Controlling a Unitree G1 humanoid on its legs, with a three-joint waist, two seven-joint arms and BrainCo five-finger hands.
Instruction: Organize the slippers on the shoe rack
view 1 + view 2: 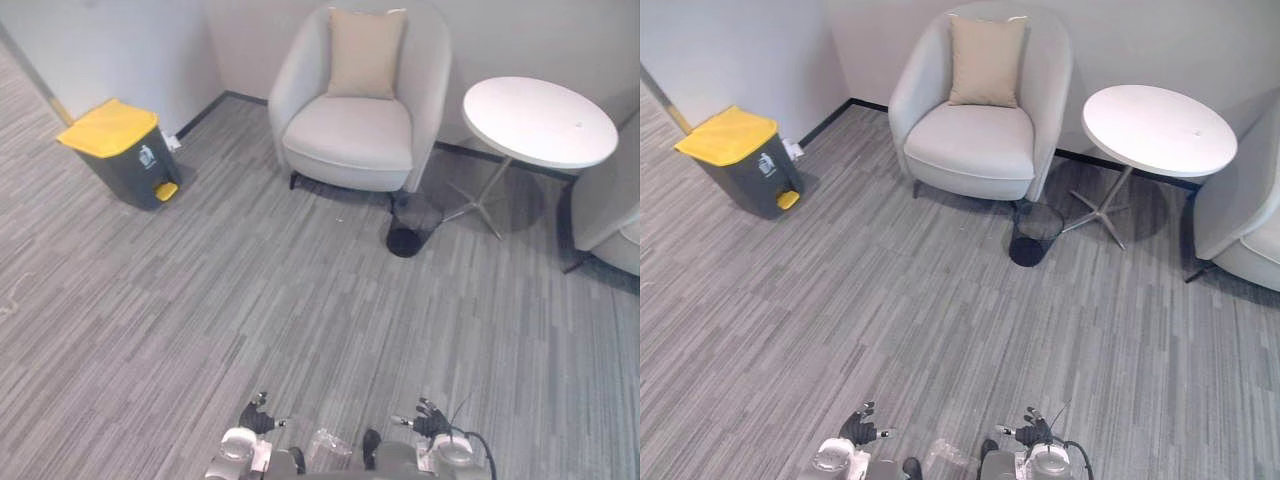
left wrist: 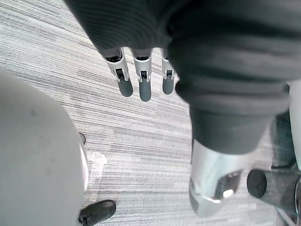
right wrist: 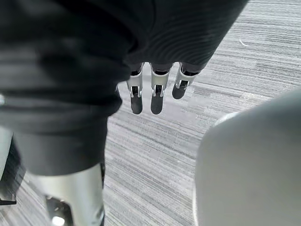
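carpet (image 1: 250, 300) in grey stripes is seen under both hands. the left hand (image 1: 258, 417) and the right hand (image 1: 430, 420) are held low and close to the robot, side by side and well apart from each other. in each wrist view the fingers are seen straight and relaxed, hanging over the carpet, and nothing is gripped by either hand.

an armchair (image 1: 350, 135) in pale grey is set far ahead of the hands, against the wall, and a beige cushion (image 1: 365, 50) is propped upright against its back. a small dark wastebasket (image 1: 408, 228) is placed on the carpet just beside the armchair's front corner, ahead of the right hand. a round table (image 1: 540, 120) with a white top is set beyond the wastebasket, ahead and to the right of the right hand, near the armchair but not touching it. the edge of a second chair (image 1: 610, 200) is seen further to the right of the table. a grey bin (image 1: 130, 170) with a yellow lid (image 1: 108, 127) is stood far ahead and to the left of the left hand, near the wall, with its lid shut.
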